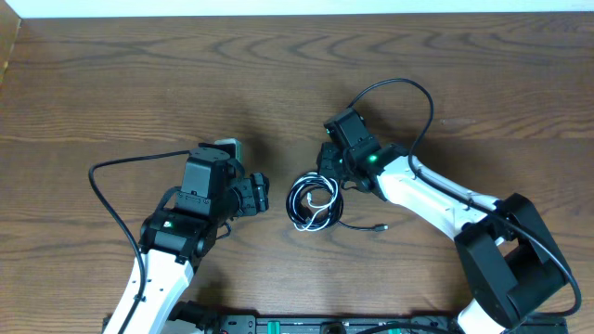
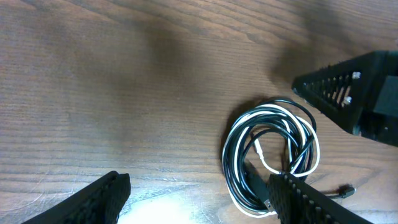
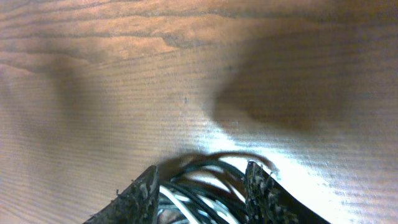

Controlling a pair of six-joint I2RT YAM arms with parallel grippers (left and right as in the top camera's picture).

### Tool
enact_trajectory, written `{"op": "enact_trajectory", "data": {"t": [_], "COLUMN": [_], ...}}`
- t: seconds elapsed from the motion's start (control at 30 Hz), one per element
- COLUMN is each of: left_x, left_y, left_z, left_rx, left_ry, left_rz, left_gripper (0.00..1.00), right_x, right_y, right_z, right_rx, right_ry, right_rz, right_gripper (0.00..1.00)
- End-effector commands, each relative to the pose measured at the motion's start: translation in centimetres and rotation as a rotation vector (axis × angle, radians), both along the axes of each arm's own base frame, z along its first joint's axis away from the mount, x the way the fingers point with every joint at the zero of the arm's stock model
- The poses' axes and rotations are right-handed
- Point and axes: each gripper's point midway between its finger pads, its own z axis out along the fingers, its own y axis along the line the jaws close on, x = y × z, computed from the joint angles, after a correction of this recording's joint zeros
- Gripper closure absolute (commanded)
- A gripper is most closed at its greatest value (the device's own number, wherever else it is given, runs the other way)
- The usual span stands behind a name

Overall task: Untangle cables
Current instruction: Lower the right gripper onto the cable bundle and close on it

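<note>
The cables [image 1: 311, 204], black cords and one white, lie in one tangled coil on the wooden table between my two grippers. A black plug end [image 1: 379, 227] sticks out to the coil's right. My left gripper [image 1: 258, 195] is open and empty just left of the coil. In the left wrist view the coil [image 2: 270, 155] lies by the right finger of that gripper [image 2: 199, 199]. My right gripper [image 1: 329, 174] is at the coil's far edge. In the right wrist view its fingers [image 3: 200, 198] are open and straddle several strands [image 3: 211, 168], not closed on them.
The right arm's thick black wire [image 1: 408, 88] loops over the table behind the right gripper. The left arm's wire [image 1: 111, 199] curves along the left. The table's far edge [image 1: 297, 15] runs along the top. The arm bases [image 1: 278, 325] stand at the near edge.
</note>
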Motion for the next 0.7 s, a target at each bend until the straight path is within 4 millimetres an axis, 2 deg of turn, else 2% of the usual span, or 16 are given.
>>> {"op": "enact_trajectory", "data": {"t": [0.0,0.07,0.2,0.53,0.67], "left_x": [0.4,0.4,0.4,0.4,0.4], "left_y": [0.0,0.0,0.0,0.0,0.0], "left_z": [0.7,0.7,0.7,0.7,0.7], "left_rx": [-0.002,-0.002,-0.002,-0.002,-0.002], "left_ry": [-0.015,-0.015,-0.015,-0.015,-0.015], "left_rz": [0.011,0.011,0.011,0.011,0.011], "left_gripper": [0.23,0.24,0.24,0.24,0.24], "right_x": [-0.8,-1.5,-2.5,-4.8,-4.9], "right_y": [0.5,0.0,-0.3,1.6,1.8], "right_z": [1.0,0.4,0.0,-0.3,-0.3], "right_rx": [0.017,-0.005,-0.034,-0.056,-0.104], "right_ry": [0.020,0.060,0.089,0.099,0.058], "right_rz": [0.013,0.001,0.012,0.086,0.103], "right_gripper": [0.64,0.69,0.70,0.72,0.74]}}
